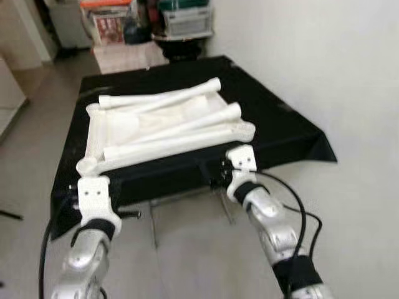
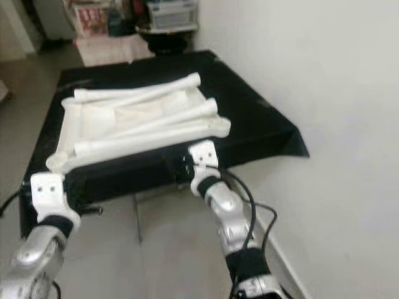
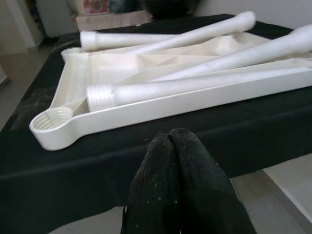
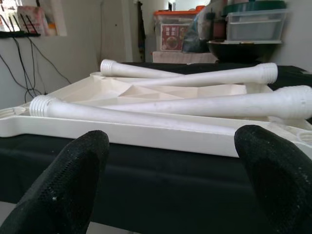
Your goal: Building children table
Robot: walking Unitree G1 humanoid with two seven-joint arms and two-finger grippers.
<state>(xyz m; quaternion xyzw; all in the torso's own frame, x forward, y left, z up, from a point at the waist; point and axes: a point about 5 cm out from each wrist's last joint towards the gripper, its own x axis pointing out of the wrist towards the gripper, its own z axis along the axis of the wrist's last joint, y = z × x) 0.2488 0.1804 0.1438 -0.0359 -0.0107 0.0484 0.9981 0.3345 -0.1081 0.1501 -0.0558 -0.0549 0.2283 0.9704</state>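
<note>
A white plastic tabletop [image 1: 93, 131] lies upside down on the black-covered table [image 1: 274, 118]. Several white legs rest loose across it, one with its threaded end [image 3: 100, 96] towards the near-left corner socket [image 3: 51, 119]. My left gripper [image 3: 170, 139] is shut with nothing in it, just in front of the table's near edge below that corner. My right gripper [image 4: 175, 140] is open wide, level with the tabletop's near rim [image 4: 146, 134] by the near-right corner and not touching it. The wrist mounts [image 1: 95, 194] [image 1: 242, 159] are held clear of the table's front edge.
A white wall [image 1: 349, 75] runs close along the table's right side. Storage boxes [image 1: 184, 18] and a dark bowl stand behind the far edge. Tiled floor [image 1: 31, 124] lies to the left and in front. Black cables [image 1: 305, 212] hang by the right arm.
</note>
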